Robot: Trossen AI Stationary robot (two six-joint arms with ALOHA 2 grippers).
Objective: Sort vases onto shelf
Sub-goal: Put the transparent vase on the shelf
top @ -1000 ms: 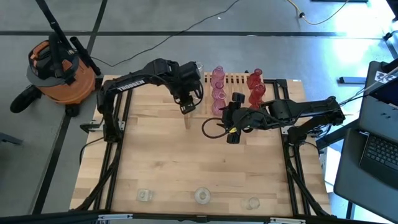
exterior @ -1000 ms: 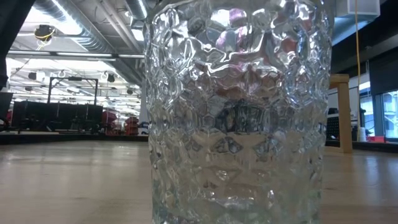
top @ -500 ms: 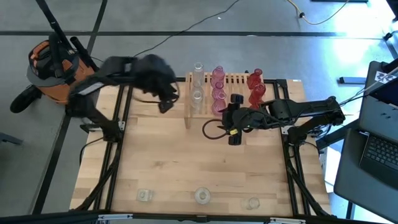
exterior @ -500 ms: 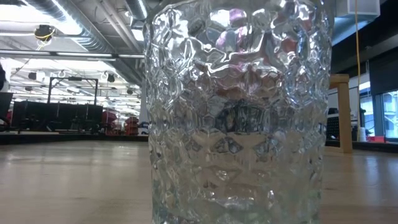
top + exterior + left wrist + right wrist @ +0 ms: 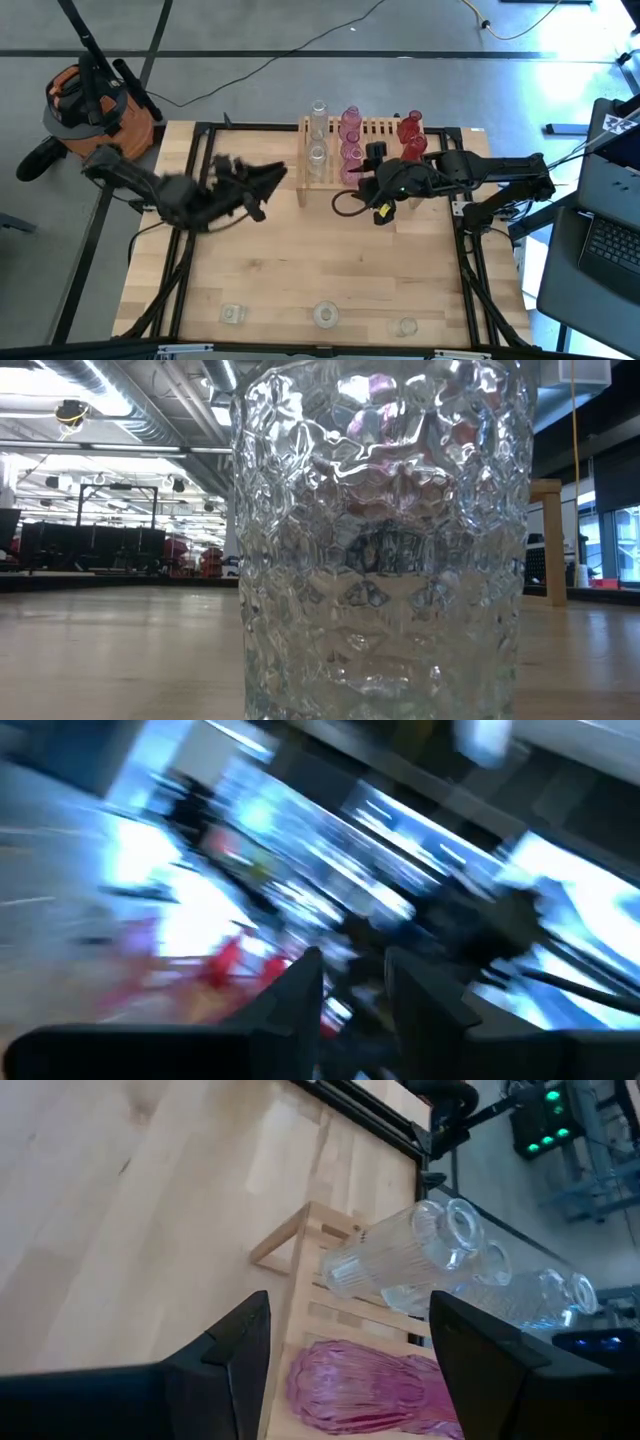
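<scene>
The slatted wooden shelf (image 5: 372, 150) stands at the table's far edge. On it, in the high view, stand two clear vases (image 5: 317, 132), pink vases (image 5: 350, 140) and red vases (image 5: 411, 138). Three more clear vases (image 5: 326, 315) stand in a row along the near edge, and one of them (image 5: 380, 540) fills the low view. My right gripper (image 5: 363, 180) is open and empty just near of the pink vases. In its wrist view the pink vase (image 5: 360, 1400) lies ahead between its fingers (image 5: 350, 1300), with clear vases (image 5: 400, 1255) beyond. My left gripper (image 5: 278, 175) hangs over the table's left half, blurred, its fingers (image 5: 350, 980) a little apart and empty.
An orange shop vacuum (image 5: 95, 110) sits on the floor beyond the table's far-left corner, and a laptop (image 5: 605, 240) is at the right. A black cable loop (image 5: 345, 205) hangs by my right gripper. Bare planks (image 5: 330, 255) stretch between the shelf and the near row of vases.
My left arm has swung fast away from the shelf, toward the table's left and near edges. A clear vase that its gripper covered now stands in plain sight on the shelf. My right gripper has turned slightly in place, near the pink vases.
</scene>
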